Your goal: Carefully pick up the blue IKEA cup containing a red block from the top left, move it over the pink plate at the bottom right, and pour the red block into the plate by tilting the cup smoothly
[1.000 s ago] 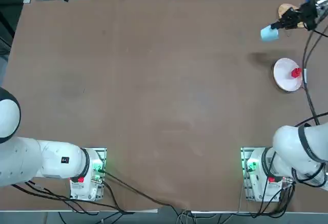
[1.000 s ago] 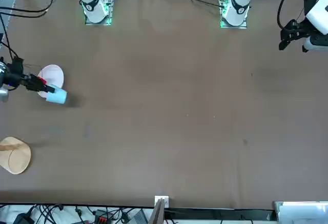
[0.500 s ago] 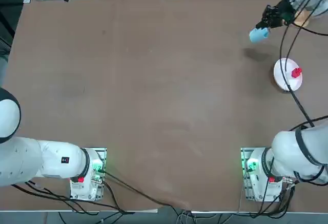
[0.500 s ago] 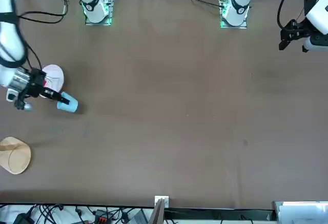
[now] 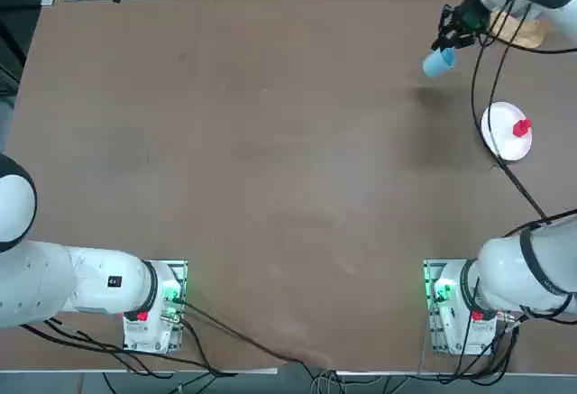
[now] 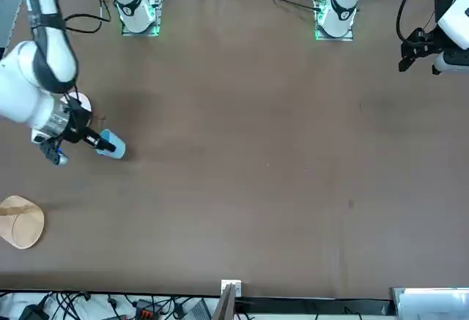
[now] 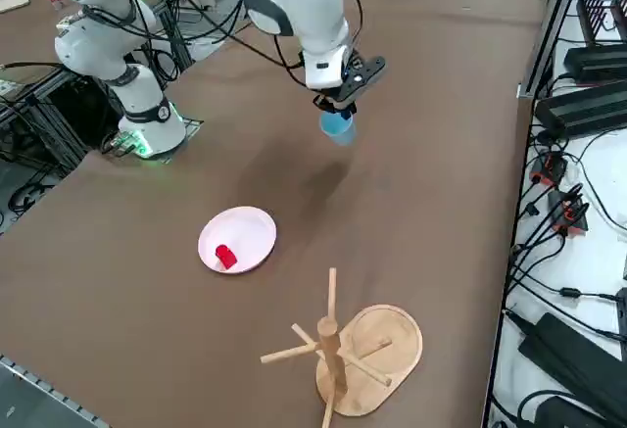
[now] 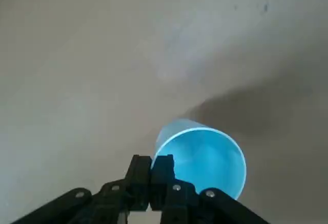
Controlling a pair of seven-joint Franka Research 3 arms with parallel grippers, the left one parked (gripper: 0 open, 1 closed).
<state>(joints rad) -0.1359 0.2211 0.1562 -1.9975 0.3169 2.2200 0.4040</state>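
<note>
In the top view, the blue IKEA cup (image 5: 439,61) is held aloft by the right gripper (image 5: 448,41) near the table's far right corner, while the red block (image 5: 520,128) is already seen lying on the pink plate (image 5: 501,137) by the right edge; the pour is therefore judged complete, and the step in hand is taken to be the carrying of the emptied cup away from the plate. In the front view, the cup (image 6: 112,145) is seen tilted at the fingertips of the gripper (image 6: 95,142), just beside the plate, which is largely hidden by the wrist. In the right side view, the cup (image 7: 336,123) hangs clear of the table under the gripper (image 7: 338,106), well apart from the plate (image 7: 245,232) and the block (image 7: 224,256); a wooden peg stand (image 7: 345,350) is placed near the table's far right corner, apart from the cup. In the right wrist view, the jaws are closed tight on the rim of the cup (image 8: 202,155), whose interior is shown empty. Next, an upright set-down on bare table is called for, and nothing is judged to stand in the way.
</note>
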